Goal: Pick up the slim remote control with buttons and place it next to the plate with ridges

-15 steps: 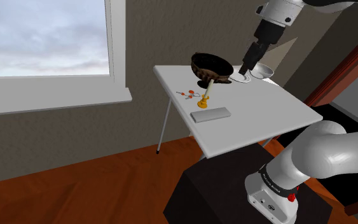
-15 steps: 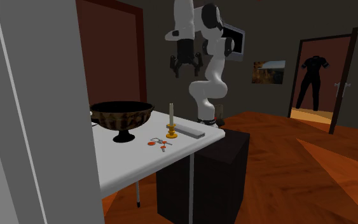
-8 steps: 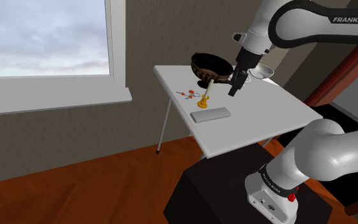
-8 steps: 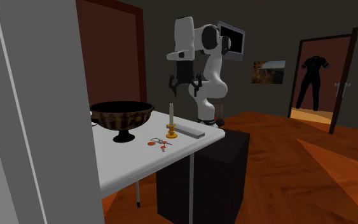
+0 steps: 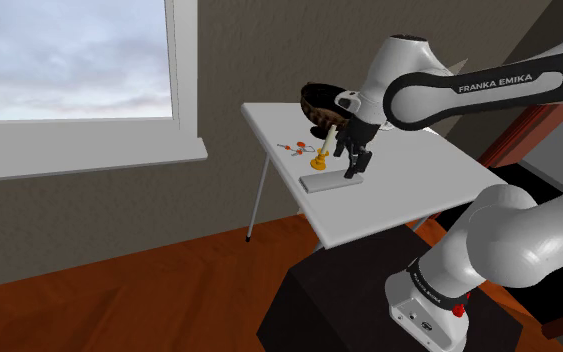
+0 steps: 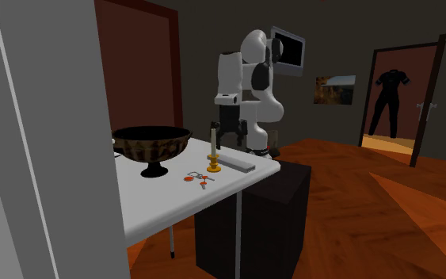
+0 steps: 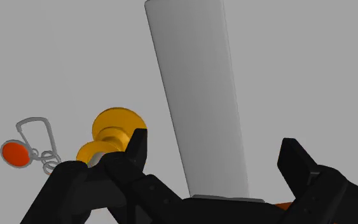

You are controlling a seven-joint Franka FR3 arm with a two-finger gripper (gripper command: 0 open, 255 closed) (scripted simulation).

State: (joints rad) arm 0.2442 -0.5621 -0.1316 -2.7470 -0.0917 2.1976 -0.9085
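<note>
The remote (image 7: 199, 95) looks smooth, matt and grey; the candlestick (image 7: 116, 125) shines like brass; the floor (image 5: 119, 290) is polished wood.

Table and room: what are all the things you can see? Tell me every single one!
table: one, white, by the window
remote: one, grey, flat on the table
candlestick: one, yellow base with a pale candle, beside the remote
keys: one bunch, orange tags, near the candlestick
bowl: one, dark, footed, on the table
window: one, white frame, sky outside
stand: one, black, on the floor
arm: one, white
gripper: one, black, open over the remote
</note>
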